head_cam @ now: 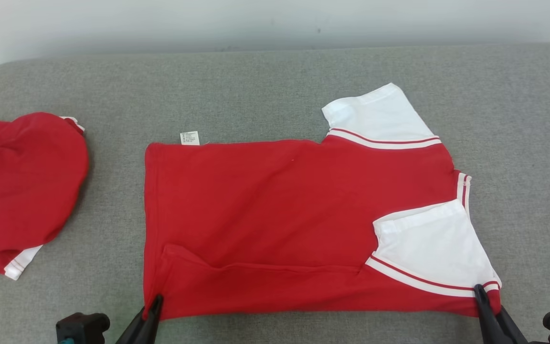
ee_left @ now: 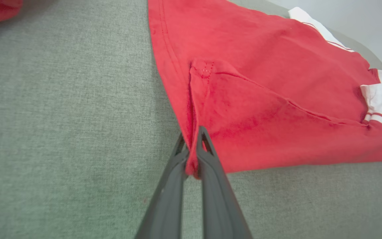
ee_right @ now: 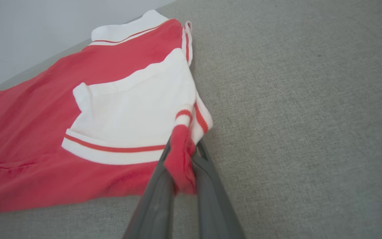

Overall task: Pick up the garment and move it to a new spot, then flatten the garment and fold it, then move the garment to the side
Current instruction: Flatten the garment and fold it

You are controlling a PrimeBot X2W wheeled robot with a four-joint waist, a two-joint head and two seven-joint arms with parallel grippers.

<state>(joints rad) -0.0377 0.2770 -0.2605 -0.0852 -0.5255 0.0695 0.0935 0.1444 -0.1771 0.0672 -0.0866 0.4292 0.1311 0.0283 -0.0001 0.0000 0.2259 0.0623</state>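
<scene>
Garment (head_cam: 280, 215): red T-shirt with white sleeves, spread on the grey padded surface (head_cam: 275, 86), centre to right of it, its near long edge running close to the near edge of the surface.

Long axis runs left to right across the surface. Hem points to the left edge, shoulders and neck to the right edge. A small white label (head_cam: 189, 137) sticks out at the far hem corner.

Far sleeve (head_cam: 380, 114) lies open, pointing toward the far edge. Near sleeve (head_cam: 432, 243) is turned in over the red body. The edge of the folded-in near side runs along the body just inside the near edge, so the cloth lies double there.

Left pincer (head_cam: 156, 303) is clenched on the near hem corner; the left wrist view shows red cloth pinched between its fingers (ee_left: 207, 146). Right pincer (head_cam: 480, 291) is clenched on the near shoulder corner, red and white cloth bunched between its fingers (ee_right: 159, 179).

Progress, as I judge it: placing and flattening look done, and the near side is folded in, with both near corners still gripped. Left to do: finish the folding, then shift it aside.

A second red garment (head_cam: 22, 186) lies crumpled by the left edge, well apart
</scene>
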